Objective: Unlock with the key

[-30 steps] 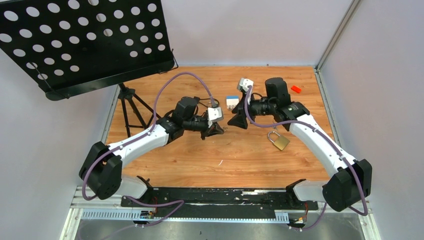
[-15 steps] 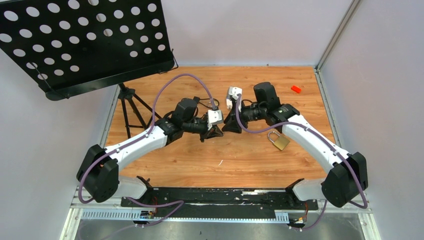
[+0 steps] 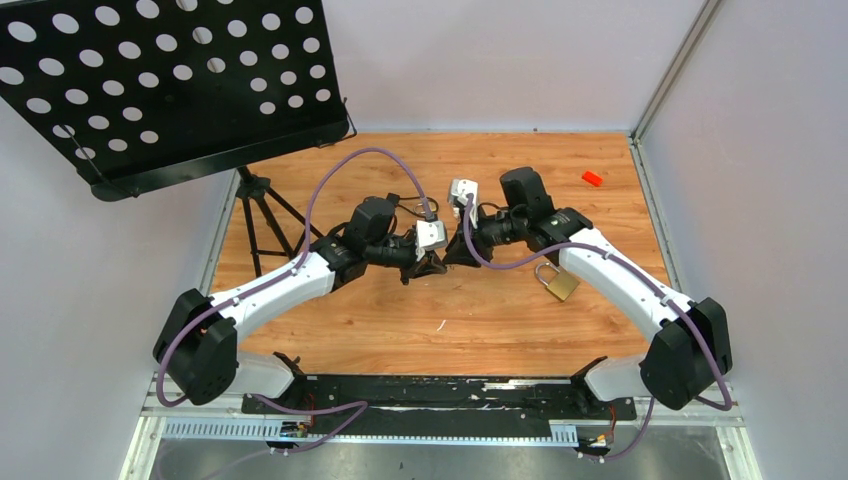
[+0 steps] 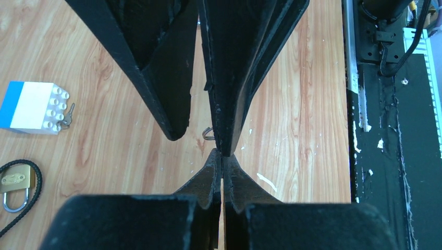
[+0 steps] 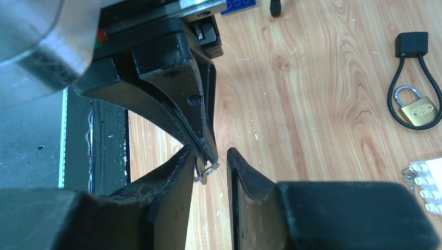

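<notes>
Tiny flat grey key (image 5: 205, 172), ringed

**Bystanders on the wooden table**

On the table (image 3: 400, 310), a brass padlock (image 3: 558, 284) lies near the right gripper (image 3: 452, 256), to the right of its fingers. A red block (image 3: 592, 178) sits well beyond that. Behind the left gripper (image 4: 223, 156) lies a white-and-blue toy brick (image 4: 31, 107), perhaps with a small key against it. Nearby, a smaller padlock (image 4: 14, 182) rests in a black cable loop (image 4: 36, 179). A perforated music stand (image 3: 170, 80) stands far behind.

White arms (image 3: 290, 282) carry black joints (image 3: 200, 345), purple cables (image 3: 345, 157), perhaps textured jaws.
</notes>
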Motion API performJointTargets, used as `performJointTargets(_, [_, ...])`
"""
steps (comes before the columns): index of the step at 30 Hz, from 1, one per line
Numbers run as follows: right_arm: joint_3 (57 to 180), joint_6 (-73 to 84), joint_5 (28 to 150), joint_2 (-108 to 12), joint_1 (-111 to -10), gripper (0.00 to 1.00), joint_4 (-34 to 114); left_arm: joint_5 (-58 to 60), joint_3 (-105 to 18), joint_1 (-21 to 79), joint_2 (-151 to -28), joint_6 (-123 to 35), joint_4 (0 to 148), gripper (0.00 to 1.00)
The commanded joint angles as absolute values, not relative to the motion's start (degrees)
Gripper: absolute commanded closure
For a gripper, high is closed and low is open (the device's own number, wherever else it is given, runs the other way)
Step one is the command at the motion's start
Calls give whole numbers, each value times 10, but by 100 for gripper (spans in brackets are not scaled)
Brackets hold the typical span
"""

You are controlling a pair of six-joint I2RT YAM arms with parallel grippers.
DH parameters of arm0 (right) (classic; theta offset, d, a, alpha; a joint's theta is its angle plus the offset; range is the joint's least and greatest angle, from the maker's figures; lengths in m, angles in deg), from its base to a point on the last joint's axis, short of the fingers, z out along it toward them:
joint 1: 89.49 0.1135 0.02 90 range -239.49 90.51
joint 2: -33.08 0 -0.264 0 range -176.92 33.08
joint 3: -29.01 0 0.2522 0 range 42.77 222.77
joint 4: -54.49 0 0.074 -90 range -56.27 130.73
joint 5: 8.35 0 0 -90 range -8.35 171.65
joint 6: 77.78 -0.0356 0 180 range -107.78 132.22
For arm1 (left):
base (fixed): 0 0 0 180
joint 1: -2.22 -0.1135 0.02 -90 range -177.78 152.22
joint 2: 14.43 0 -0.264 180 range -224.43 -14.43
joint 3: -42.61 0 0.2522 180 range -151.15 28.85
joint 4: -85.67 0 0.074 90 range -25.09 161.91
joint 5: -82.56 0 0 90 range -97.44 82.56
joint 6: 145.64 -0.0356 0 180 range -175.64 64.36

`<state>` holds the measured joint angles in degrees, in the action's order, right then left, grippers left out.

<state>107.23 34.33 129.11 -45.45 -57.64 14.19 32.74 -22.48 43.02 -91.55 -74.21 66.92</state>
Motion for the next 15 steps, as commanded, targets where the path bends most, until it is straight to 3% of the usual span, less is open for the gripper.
performJointTargets(1, [1078,375,1291,-455,-573,71,124,329,-227,433,-897,-754,678,100])
performJointTargets(15, [1080,391,1290,-464,-572,78,104,328,-226,433,-897,-754,678,100])
